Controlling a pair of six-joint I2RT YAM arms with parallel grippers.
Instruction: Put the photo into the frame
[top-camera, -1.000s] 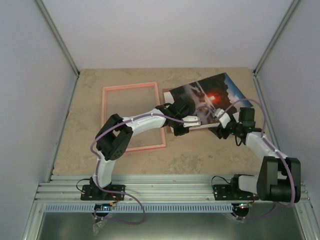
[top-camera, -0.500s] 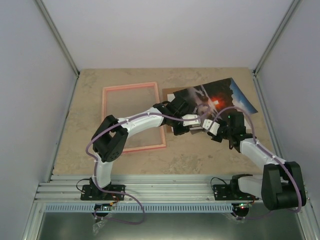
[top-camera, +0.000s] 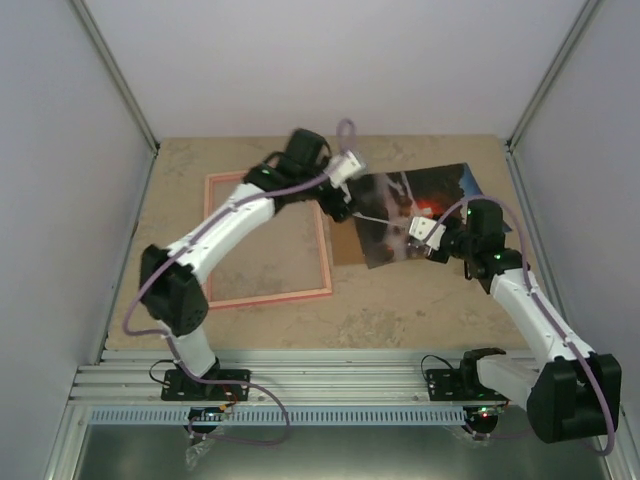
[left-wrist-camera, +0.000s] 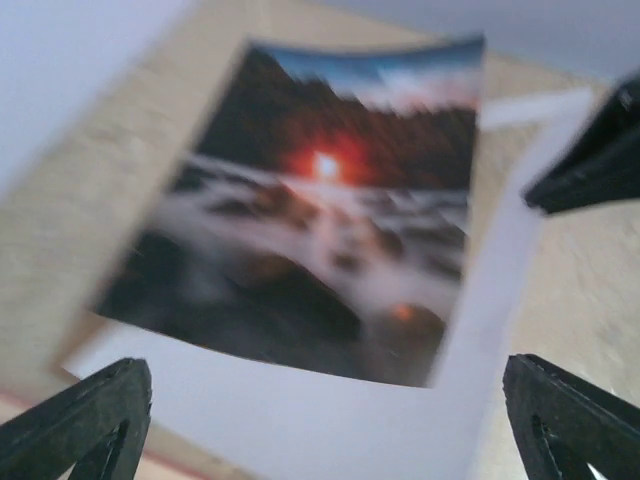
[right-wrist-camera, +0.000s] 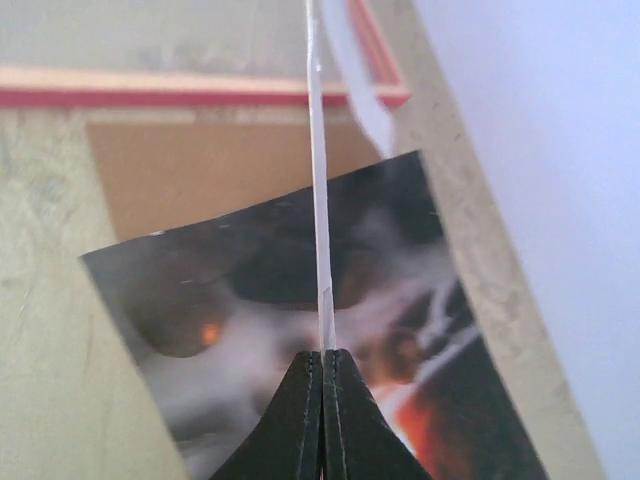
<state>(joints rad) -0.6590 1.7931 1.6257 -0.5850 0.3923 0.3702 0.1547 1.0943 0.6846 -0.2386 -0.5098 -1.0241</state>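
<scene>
Top external view: one photo (top-camera: 440, 190) sits at 2 o'clock on the tabletop (top-camera: 420, 310), picture side up. One pink frame (top-camera: 270, 298) lies flat at its 9 o'clock, just beside it. One brown cardboard sheet (top-camera: 342, 246) lies under the photo, mostly covered, with only its 8 o'clock strip showing. The left arm crosses the frame's 1 o'clock corner and hides it.

The left claw (left-wrist-camera: 325, 420) hangs over the photo's 10 o'clock side, jaws spread wide and gripping nothing. Its own view is blurred. The red sun at the photo's centre can be made out, and a white band runs along the print's 3 and 6 o'clock sides. Whether that band is a border or a separate sheet cannot be told.

The right claw (right-wrist-camera: 322, 365) is at the photo's 5 o'clock edge, pinched fully together on a thin white edge seen edge-on. This looks like the edge of a separate white sheet raised over the photo, though that is not certain. Its view crops the frame to one corner at 12 o'clock.
</scene>
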